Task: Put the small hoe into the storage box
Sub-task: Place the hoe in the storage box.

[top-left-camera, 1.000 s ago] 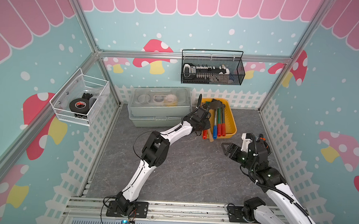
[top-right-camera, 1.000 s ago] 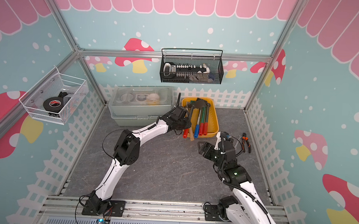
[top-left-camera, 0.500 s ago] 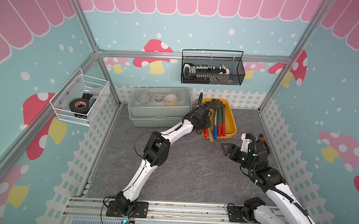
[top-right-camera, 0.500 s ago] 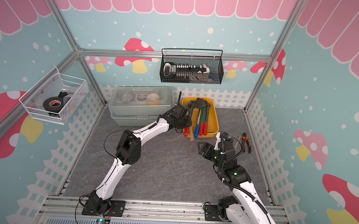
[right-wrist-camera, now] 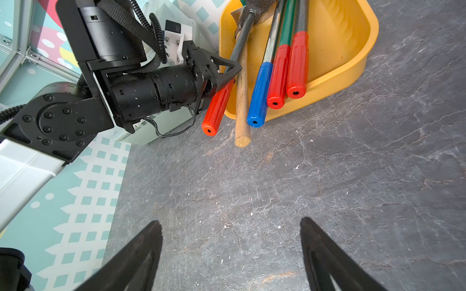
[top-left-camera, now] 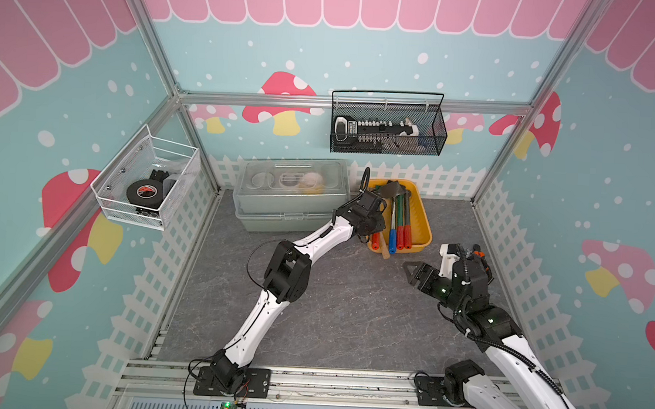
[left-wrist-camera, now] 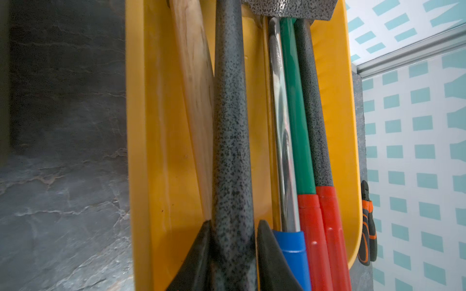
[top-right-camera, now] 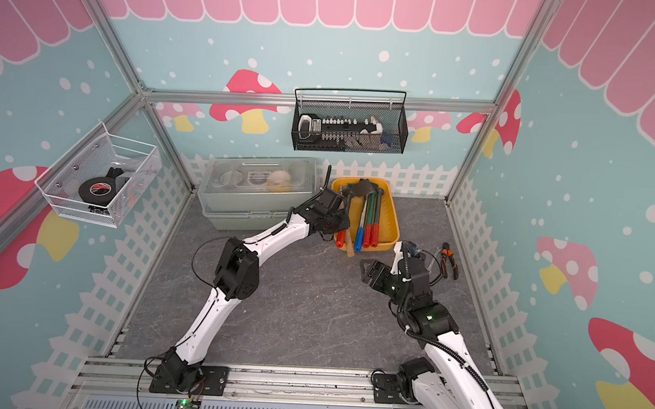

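Gripped in left hand (left-wrist-camera: 234, 226), narrow on speckled shaft: small hoe (left-wrist-camera: 230, 126). Running lengthwise inside storage box (left-wrist-camera: 156, 126), beside wooden handle (left-wrist-camera: 194, 88) (red grip (right-wrist-camera: 216, 110) jutting past box rim, over bench (right-wrist-camera: 327, 163)). Alongside in box: three more long tools (left-wrist-camera: 297, 126). Spread wide, holding nothing, above bench, apart from box: right hand (right-wrist-camera: 230, 226).
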Robot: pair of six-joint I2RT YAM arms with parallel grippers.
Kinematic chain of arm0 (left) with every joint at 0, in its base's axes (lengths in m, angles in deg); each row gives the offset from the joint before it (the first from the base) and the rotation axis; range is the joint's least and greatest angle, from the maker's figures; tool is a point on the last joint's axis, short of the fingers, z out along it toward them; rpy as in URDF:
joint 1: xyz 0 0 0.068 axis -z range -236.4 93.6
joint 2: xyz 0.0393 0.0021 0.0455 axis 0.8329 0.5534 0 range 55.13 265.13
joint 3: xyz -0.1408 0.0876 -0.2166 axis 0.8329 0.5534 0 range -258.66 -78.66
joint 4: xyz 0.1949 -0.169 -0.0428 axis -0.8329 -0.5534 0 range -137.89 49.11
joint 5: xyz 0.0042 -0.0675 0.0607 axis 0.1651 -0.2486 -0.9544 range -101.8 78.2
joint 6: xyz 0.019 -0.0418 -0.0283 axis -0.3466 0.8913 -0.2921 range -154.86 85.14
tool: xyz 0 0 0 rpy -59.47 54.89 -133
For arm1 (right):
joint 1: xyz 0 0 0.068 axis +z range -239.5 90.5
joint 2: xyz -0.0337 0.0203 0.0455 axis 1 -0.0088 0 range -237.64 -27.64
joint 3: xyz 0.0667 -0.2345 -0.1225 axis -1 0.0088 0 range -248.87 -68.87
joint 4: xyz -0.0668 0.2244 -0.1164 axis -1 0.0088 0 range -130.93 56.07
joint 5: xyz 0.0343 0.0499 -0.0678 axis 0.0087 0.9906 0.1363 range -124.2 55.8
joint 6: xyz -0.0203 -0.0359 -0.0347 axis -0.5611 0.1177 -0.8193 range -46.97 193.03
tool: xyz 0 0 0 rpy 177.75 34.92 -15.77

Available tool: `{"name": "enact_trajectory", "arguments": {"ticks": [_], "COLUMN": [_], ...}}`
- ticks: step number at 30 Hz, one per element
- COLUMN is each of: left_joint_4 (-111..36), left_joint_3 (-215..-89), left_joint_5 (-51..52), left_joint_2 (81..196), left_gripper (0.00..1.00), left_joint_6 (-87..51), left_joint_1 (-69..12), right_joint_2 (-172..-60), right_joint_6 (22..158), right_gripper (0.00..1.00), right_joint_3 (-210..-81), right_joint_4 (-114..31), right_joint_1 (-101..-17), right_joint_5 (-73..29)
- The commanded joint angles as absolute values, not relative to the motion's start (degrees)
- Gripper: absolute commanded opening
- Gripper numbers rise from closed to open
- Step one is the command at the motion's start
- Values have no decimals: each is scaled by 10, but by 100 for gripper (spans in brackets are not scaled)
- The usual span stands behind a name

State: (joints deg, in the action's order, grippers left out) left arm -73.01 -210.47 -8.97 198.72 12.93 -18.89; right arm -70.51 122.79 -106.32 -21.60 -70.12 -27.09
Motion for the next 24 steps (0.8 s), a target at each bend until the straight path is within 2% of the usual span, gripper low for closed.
{"name": "enact_trajectory", "arguments": {"ticks": [1, 8, 24], "left_joint_4": [-702, -705, -706], "left_joint_3": [-2134, -2134, -2105], "left_joint_5": [-94, -92, -91], "left_joint_2": [1992, 1990, 1955], "left_gripper": [21, 34, 38], "left_joint_6": [136, 138, 127], "left_joint_1": [-193, -193, -181], "right_joint_2": [-700, -700, -709], "right_joint_6": [1229, 1230, 1223], "right_gripper": [85, 85, 85], "right_joint_3": [-1052, -1050, -1054], "right_joint_4": [-215, -217, -220], "right_joint_1": [-706, -706, -706], "right_joint_5": [-271, -271, -276]}}
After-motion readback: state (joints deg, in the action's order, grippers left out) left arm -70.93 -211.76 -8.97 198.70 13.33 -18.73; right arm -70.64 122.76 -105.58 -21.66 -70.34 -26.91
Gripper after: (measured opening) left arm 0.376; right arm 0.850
